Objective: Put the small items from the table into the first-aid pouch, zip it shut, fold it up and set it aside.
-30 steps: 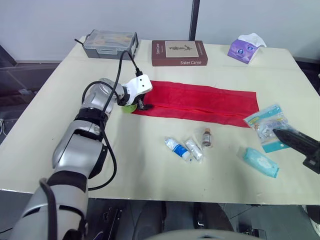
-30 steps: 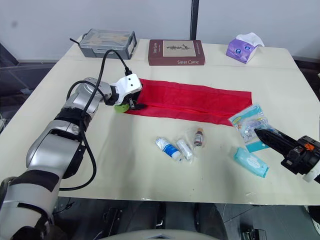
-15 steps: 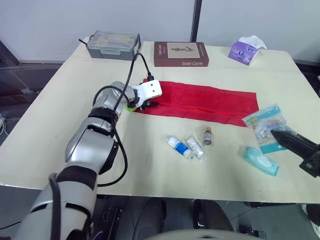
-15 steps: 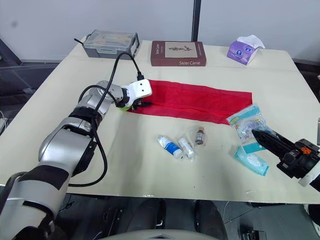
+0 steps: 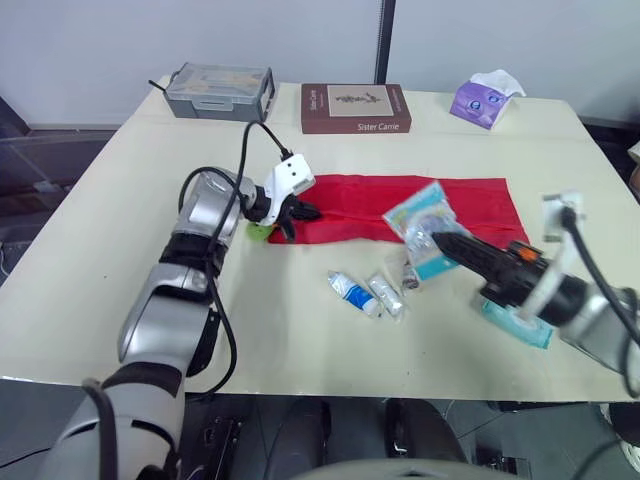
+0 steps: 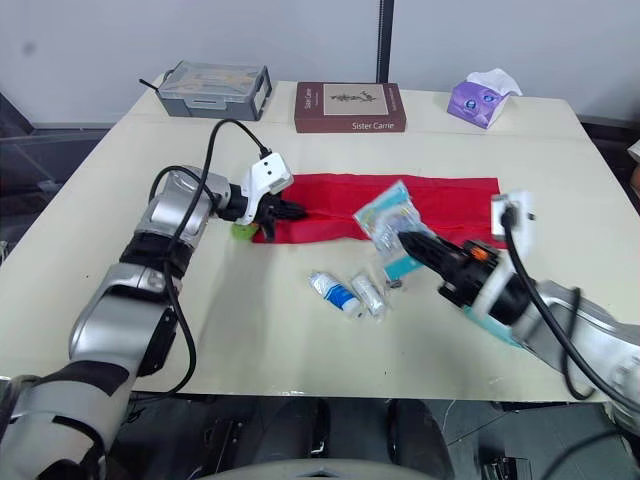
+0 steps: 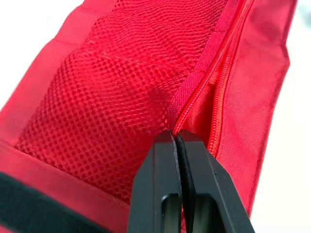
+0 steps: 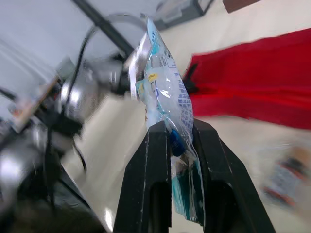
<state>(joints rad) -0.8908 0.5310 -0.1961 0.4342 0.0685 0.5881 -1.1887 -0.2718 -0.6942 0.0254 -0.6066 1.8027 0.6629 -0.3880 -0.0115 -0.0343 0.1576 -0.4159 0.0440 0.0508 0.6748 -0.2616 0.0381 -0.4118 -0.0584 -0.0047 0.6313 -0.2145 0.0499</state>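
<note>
The red first-aid pouch (image 5: 400,205) lies flat across the table's middle, its zipper (image 7: 214,92) partly open. My left gripper (image 5: 300,213) is at the pouch's left end, shut on the red fabric beside the zipper (image 7: 176,138). My right gripper (image 5: 440,243) is shut on a clear and blue plastic packet (image 5: 422,220), held upright over the pouch's right half. In the right wrist view the packet (image 8: 163,92) stands between the fingers. On the table in front of the pouch lie a blue-white tube (image 5: 352,293), a clear sachet (image 5: 386,296) and a small vial (image 5: 410,276). A teal wipes pack (image 5: 512,323) lies partly under my right arm.
A grey case (image 5: 222,88), a brown book (image 5: 355,107) and a purple tissue pack (image 5: 480,100) line the far edge. A small green object (image 5: 258,231) sits by the pouch's left end. Bare tabletop lies to the left and at the front.
My left gripper has closed on the pouch's left end. My right arm has carried the packet from the table's right side leftward to above the pouch.
</note>
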